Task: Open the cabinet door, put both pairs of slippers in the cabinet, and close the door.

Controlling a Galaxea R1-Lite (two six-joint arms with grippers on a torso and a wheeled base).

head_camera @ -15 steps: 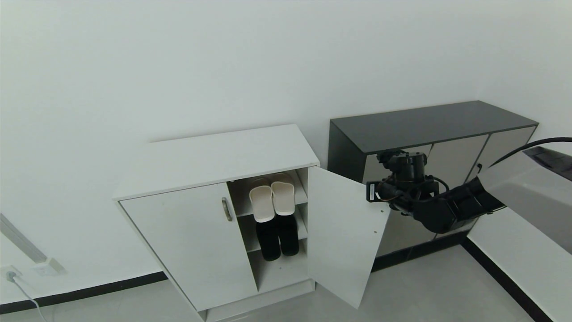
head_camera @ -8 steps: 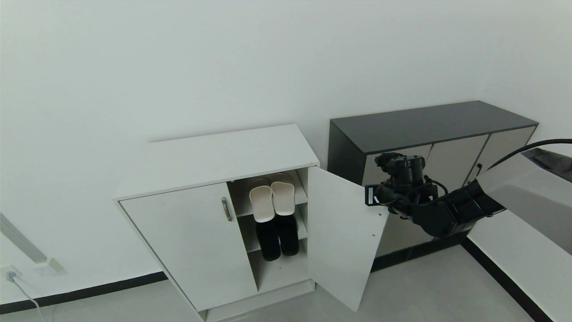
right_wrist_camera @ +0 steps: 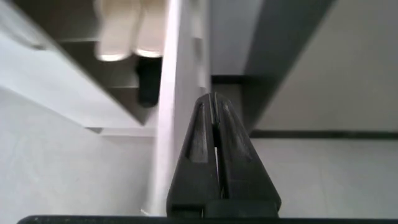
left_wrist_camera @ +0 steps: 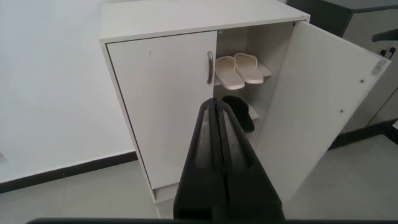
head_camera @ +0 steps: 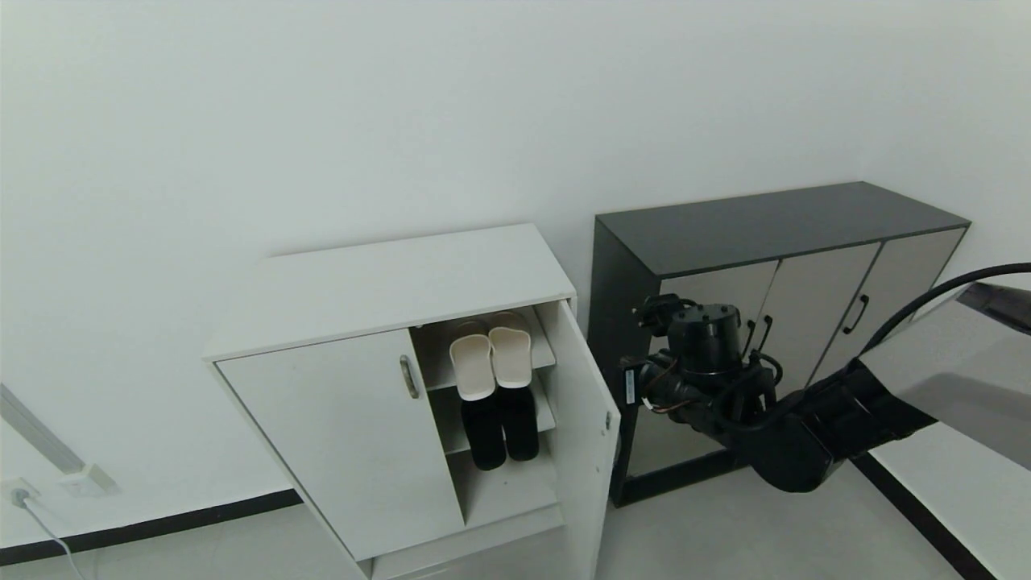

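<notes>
Faces a white, box-shaped wooden cabinet set against a pale wall. Has its left door, with a small curved metal handle, shut flat. Has its right door, a plain white panel, swung well out from the front and seen nearly edge-on in the head view.

Holds both pairs inside the open right half. Keeps the cream slippers side by side on the upper shelf, their ends jutting past its front edge. Keeps the black slippers side by side on the shelf directly below, likewise overhanging.

Places the right gripper on the outer side of the open door, near its free edge, fingers pressed together with nothing between them. Cannot tell whether the tips touch the panel or sit just beside it.

Hangs the left gripper in front of the cabinet, well apart from it, pointing toward the join of the two doors, fingers likewise closed together on nothing.

Shows a dark grey cabinet with pale doors just to the right of the white one, on a grey floor.
</notes>
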